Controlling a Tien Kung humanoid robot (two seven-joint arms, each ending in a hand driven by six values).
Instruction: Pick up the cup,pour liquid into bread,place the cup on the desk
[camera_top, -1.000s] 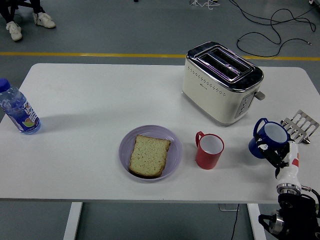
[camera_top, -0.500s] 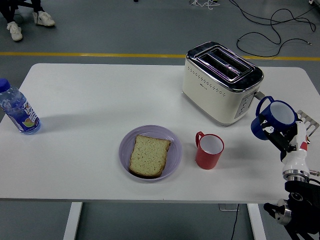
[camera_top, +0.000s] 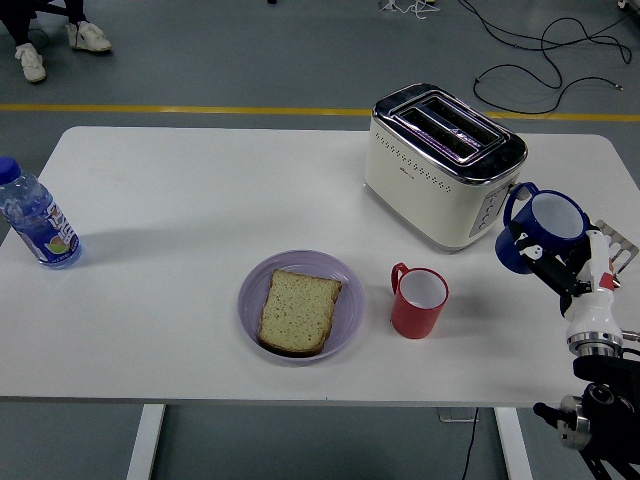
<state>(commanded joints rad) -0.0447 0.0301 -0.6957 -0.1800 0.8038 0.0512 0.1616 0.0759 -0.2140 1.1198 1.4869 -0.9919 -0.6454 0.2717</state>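
My right hand (camera_top: 552, 262) is shut on a blue cup (camera_top: 540, 230) with a white inside, holding it off the table at the right, beside the toaster. A slice of bread (camera_top: 298, 311) lies on a lilac plate (camera_top: 345, 280) near the table's front middle. Right of the plate stands a red cup (camera_top: 418, 301) with its handle to the left. The blue cup is to the right of the red cup and higher than it. My left arm does not show.
A cream toaster (camera_top: 444, 165) stands at the back right, close to the held cup. A metal rack (camera_top: 612, 245) lies at the right edge behind my hand. A water bottle (camera_top: 36, 218) stands at the far left. A person's shoes (camera_top: 60, 42) show at top left.
My right hand has lifted the blue cup off the table and carried it up.
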